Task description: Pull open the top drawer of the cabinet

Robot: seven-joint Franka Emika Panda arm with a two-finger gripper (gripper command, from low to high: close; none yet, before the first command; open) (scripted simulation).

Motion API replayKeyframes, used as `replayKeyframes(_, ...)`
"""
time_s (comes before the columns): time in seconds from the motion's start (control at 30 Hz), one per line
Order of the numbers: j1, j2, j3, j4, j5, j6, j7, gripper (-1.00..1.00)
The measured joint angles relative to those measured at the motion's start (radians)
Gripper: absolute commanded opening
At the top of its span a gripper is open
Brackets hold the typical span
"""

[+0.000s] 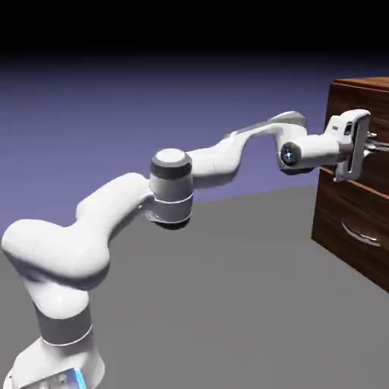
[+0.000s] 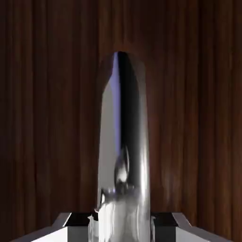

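Spanning grey table (image 1: 228, 251) — blue-violet backdrop (image 1: 152, 99)

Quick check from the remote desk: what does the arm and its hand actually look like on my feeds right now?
A glossy white arm of rounded segments, with grey bands at the joints and a grey cap on the elbow. A blue-lit patch shows at the base and a dark round blue-glinting disc near the wrist. The hand is a white block with small grey fingertips.

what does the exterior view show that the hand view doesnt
Only the exterior view shows the white arm, the cabinet's left edge and the lower drawer's handle. Only the hand view shows the silver handle close up, clamped between the grey fingertips. Both show the gripper at the top drawer, shut on its handle.
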State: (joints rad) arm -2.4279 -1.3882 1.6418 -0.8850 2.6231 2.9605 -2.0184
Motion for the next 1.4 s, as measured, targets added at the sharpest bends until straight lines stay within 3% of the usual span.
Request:
replayKeyframes(1.17,0.876,0.027,-0.251,-1.268,0.198,-0.407,-0.282,-1.00)
replayKeyframes(1.4,0.821,-0.223,-0.304,-1.284,0.171,-0.486,-0.008,-1.00)
